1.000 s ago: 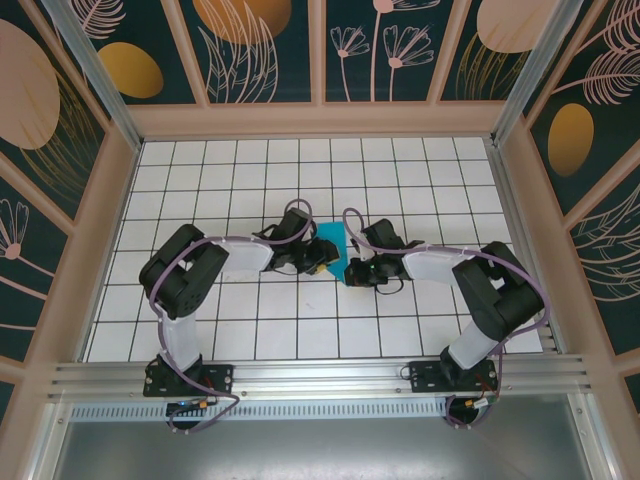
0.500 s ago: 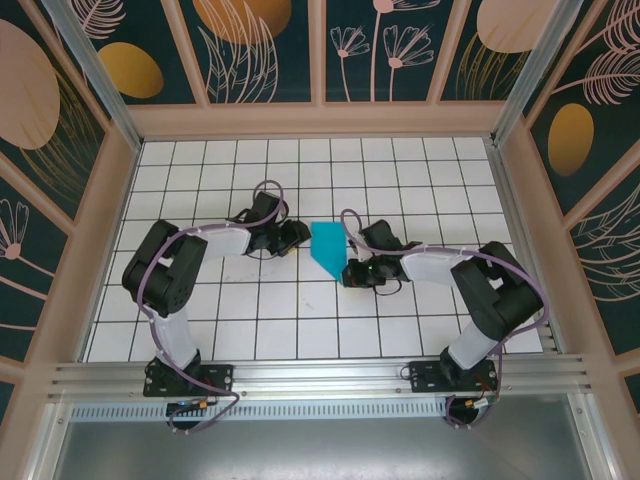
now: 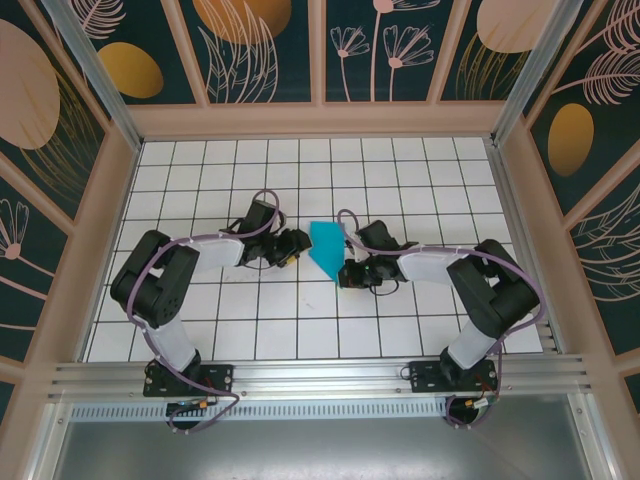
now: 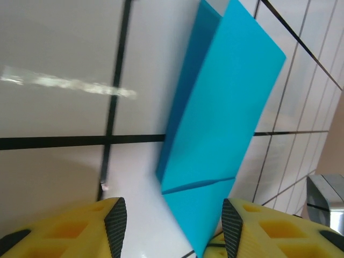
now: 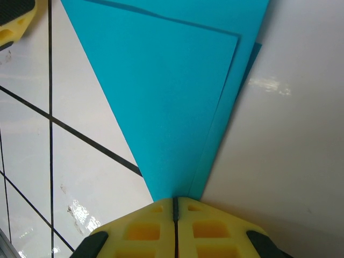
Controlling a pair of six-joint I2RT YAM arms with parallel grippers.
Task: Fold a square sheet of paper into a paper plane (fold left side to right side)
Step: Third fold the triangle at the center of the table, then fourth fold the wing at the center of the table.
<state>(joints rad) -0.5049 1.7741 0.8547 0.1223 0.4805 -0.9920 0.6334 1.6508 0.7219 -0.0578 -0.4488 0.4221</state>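
Paper lies folded, right fingers together at its tip, left fingers apart nearby.

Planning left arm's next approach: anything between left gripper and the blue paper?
Nothing visible: bare white tile lies between the open left gripper and the blue paper. The right gripper, shut on its pointed tip, sits off that line.

The fixed camera sits high behind the two arm bases and looks steeply down on the whole tiled counter from far off. The left wrist camera rides low and very close, peering past the left pincer across the tiles at the blue paper. The right wrist camera looks almost straight down past the right pincer. All three views share that paper.
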